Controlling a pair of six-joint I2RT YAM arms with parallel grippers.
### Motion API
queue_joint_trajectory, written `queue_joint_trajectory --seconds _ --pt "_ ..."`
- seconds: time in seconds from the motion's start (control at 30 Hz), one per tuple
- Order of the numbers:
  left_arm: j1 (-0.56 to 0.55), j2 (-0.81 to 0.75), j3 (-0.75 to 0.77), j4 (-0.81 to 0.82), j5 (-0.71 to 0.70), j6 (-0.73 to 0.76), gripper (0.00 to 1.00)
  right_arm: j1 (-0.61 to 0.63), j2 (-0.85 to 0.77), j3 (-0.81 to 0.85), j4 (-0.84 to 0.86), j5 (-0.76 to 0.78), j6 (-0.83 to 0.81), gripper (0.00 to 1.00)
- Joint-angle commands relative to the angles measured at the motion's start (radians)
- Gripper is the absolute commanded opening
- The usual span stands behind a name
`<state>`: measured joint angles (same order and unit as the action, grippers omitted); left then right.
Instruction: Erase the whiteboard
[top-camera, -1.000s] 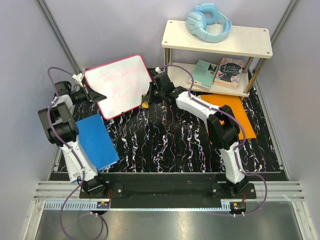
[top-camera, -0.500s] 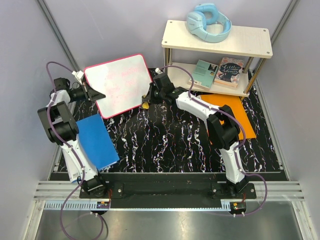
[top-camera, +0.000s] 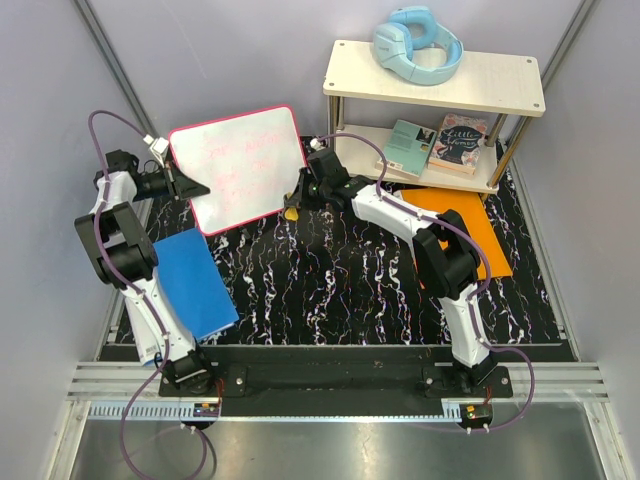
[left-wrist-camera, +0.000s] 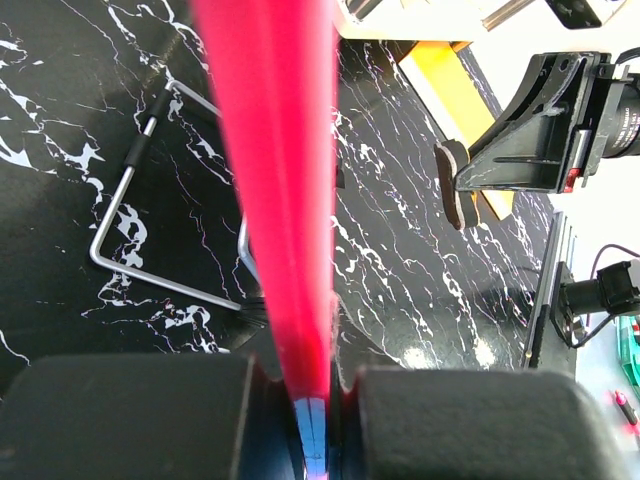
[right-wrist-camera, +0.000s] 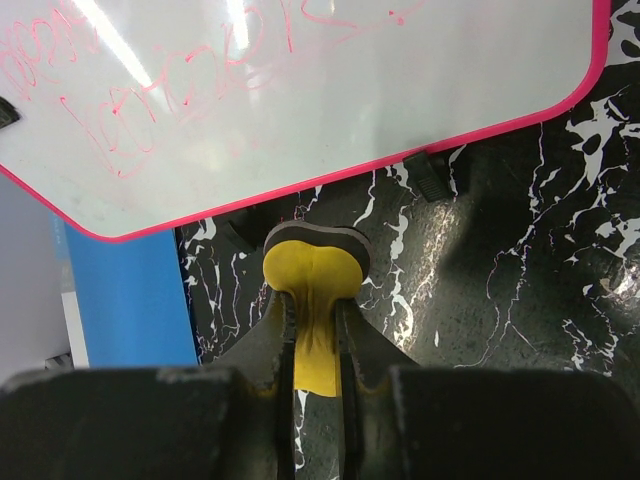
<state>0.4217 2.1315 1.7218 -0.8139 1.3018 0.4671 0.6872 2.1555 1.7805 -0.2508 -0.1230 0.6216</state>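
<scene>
The whiteboard (top-camera: 240, 165) has a pink-red rim and faint pink scribbles, and it hangs tilted above the back left of the table. My left gripper (top-camera: 188, 186) is shut on its left edge. In the left wrist view the red rim (left-wrist-camera: 275, 200) runs edge-on straight out from between the jaws of that gripper (left-wrist-camera: 312, 385). My right gripper (top-camera: 295, 205) is shut on a yellow eraser (right-wrist-camera: 312, 275) with a dark felt face. The eraser sits just below the board's lower rim (right-wrist-camera: 330, 175), apart from the writing surface (right-wrist-camera: 300, 90).
A blue folder (top-camera: 190, 285) lies at the left and an orange folder (top-camera: 470, 225) under the right arm. A wooden shelf (top-camera: 435, 75) at the back right holds books and blue headphones (top-camera: 417, 45). A bent wire stand (left-wrist-camera: 130, 230) lies on the dark marbled mat.
The left gripper has lifted the whiteboard's left edge higher, and the board has risen. The right gripper with the eraser has barely moved.
</scene>
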Motion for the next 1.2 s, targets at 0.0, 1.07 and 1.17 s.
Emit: queue_joint_trajectory --seconds 0.0,1.07,1.17 --pt "-0.006 0.068 -0.007 -0.096 -0.464 0.151 0.0 -0.003 -0.051 -0.003 0.041 -0.009 -0.02 0.0" --pt "0.028 -0.018 -0.143 -0.071 -0.501 0.151 0.0 -0.002 -0.12 -0.139 0.074 -0.021 -0.008 0.0" --pt "0.031 -0.002 -0.162 -0.031 -0.585 0.174 0.0 -0.003 -0.114 -0.138 0.081 -0.018 -0.005 0.0"
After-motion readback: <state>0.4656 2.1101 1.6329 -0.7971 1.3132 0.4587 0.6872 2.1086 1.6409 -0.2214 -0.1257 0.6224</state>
